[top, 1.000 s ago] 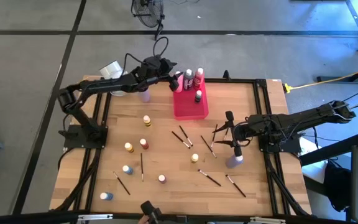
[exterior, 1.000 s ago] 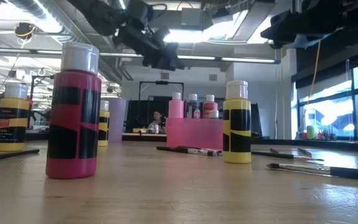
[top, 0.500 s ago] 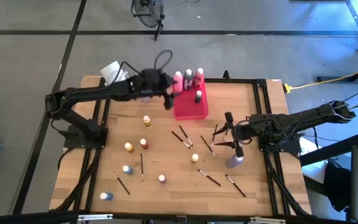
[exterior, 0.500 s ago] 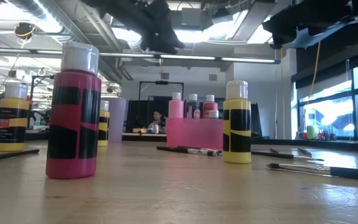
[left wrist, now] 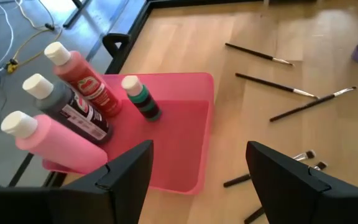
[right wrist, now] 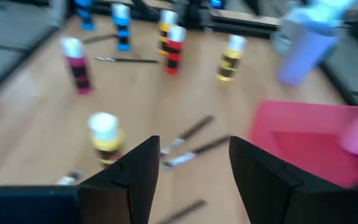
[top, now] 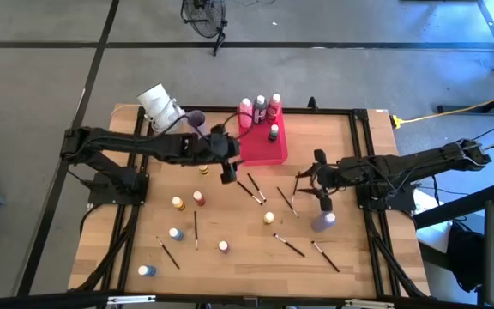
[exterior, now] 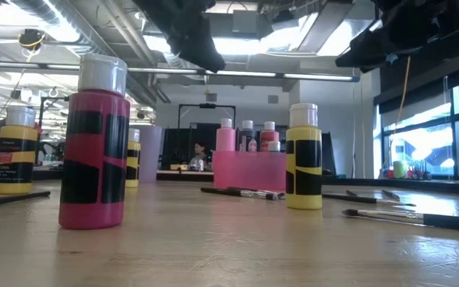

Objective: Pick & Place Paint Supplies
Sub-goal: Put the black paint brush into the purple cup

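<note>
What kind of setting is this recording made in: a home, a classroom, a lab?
Most likely a robotics lab or workshop. The wooden table sits in a dark metal frame on a bare concrete floor, the low view shows exposed ceiling ducts and strip lighting, and a yellow cable trails across the floor.

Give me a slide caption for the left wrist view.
Open left gripper above pink tray holding four paint bottles.

A pink-red tray (top: 261, 149) sat near the far edge of the wooden tabletop (top: 230, 219). One lilac cup (top: 196, 119) stood just beside it (toward the left side), a lilac bottle (top: 322, 222) well apart on the right. A fan (top: 201, 12) stood on the grey floor (top: 41, 77) beyond.
</note>
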### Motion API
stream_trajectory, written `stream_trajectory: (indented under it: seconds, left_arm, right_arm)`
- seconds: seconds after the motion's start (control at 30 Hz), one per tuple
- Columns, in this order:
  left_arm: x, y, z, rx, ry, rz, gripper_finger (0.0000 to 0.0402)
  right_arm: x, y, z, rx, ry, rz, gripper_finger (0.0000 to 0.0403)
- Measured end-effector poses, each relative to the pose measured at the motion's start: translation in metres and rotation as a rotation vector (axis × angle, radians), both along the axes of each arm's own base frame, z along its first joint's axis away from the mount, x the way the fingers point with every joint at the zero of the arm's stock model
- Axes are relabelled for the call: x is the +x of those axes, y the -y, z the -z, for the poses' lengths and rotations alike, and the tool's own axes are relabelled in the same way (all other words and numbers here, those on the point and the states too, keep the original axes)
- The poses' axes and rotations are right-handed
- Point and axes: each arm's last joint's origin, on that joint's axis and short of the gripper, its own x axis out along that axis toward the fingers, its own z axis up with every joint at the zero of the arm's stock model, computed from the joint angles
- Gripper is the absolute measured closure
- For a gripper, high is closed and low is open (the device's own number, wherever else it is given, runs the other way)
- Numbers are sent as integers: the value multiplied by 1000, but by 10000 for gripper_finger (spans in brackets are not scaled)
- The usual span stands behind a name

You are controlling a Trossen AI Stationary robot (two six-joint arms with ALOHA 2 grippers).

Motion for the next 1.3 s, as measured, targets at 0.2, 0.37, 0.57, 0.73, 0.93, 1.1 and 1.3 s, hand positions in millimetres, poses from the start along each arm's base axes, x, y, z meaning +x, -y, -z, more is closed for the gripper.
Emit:
stream_trajectory:
  seconds: [0.2,0.37,0.57,0.73,0.93,1.1,1.3]
  left_arm:
    - [-1,16,0,57,-13,-16,149]
    - [-1,23,0,98,-11,-42,149]
    - [-2,29,-1,108,6,-78,149]
    - [-1,31,-2,109,21,-89,149]
    - [-1,31,-2,101,30,-94,149]
    - [-1,32,-2,95,34,-95,149]
    - [-1,35,-2,28,58,-98,149]
  right_arm:
    - [-5,5,-31,-112,-93,140,206]
    - [-15,7,-58,-69,-201,181,206]
    - [-25,9,-65,-153,-310,150,206]
    - [-26,12,-62,-350,-376,128,206]
    - [-18,10,-47,-403,-534,47,206]
    - [-5,5,-32,-362,-640,-36,206]
    - [14,-1,-12,-329,-755,-100,206]
